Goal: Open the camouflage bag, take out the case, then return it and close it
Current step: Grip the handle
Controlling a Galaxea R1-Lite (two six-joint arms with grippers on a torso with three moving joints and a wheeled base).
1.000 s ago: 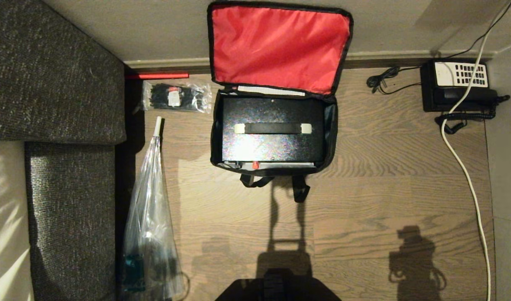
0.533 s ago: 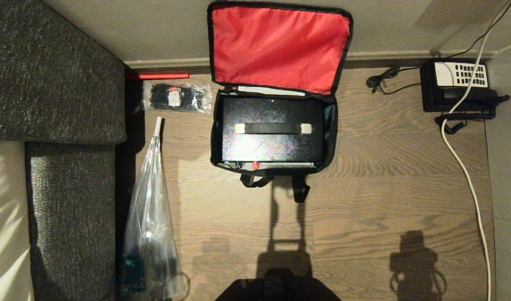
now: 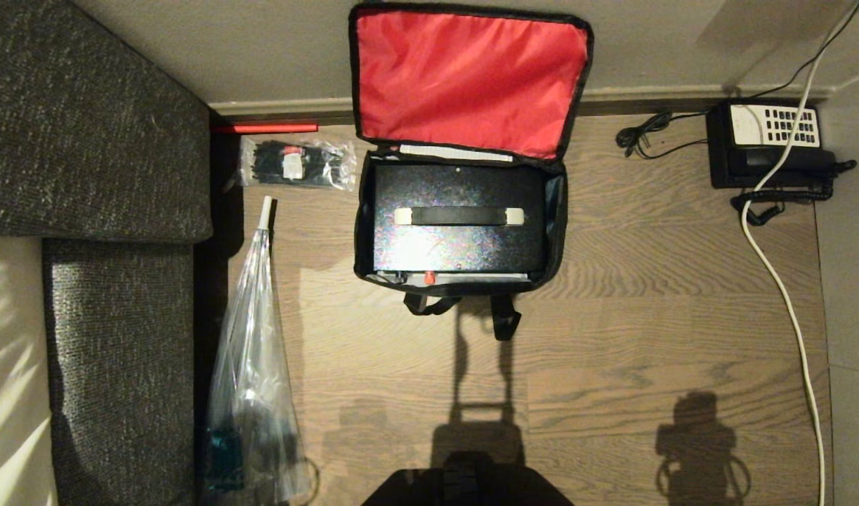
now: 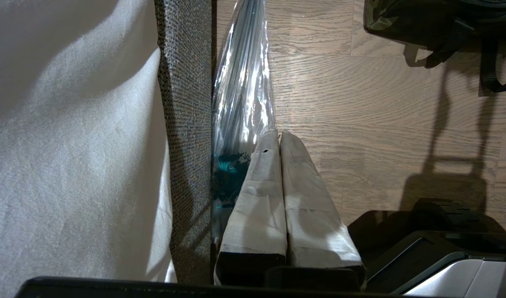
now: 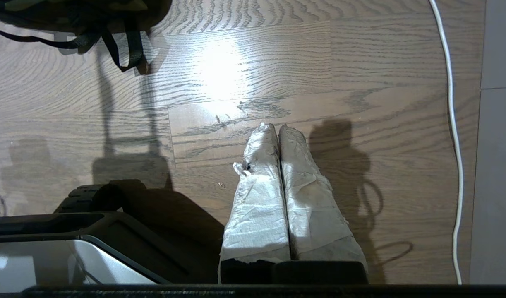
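Note:
The camouflage bag [image 3: 557,211] stands open on the wooden floor by the far wall, its red-lined lid [image 3: 468,77] leaning back against the wall. The black case [image 3: 458,242] lies inside it, handle with pale ends on top, red knob [image 3: 429,279] at the near side. Neither arm shows in the head view. My left gripper [image 4: 279,133] is shut and empty, well above the floor beside the sofa. My right gripper [image 5: 276,126] is shut and empty above bare floor, well short of the bag's straps [image 5: 124,45].
A dark sofa [image 3: 85,176] fills the left side. A clear plastic-wrapped bundle [image 3: 250,365] lies along it, with a clear packet of black ties [image 3: 296,163] above it. A black telephone [image 3: 770,144] sits far right. A white cable [image 3: 787,302] runs down the floor. My base [image 3: 464,485] is at the near edge.
The right arm's shadow on the floor has slid a little toward the near edge. The bag, lid and case have not moved.

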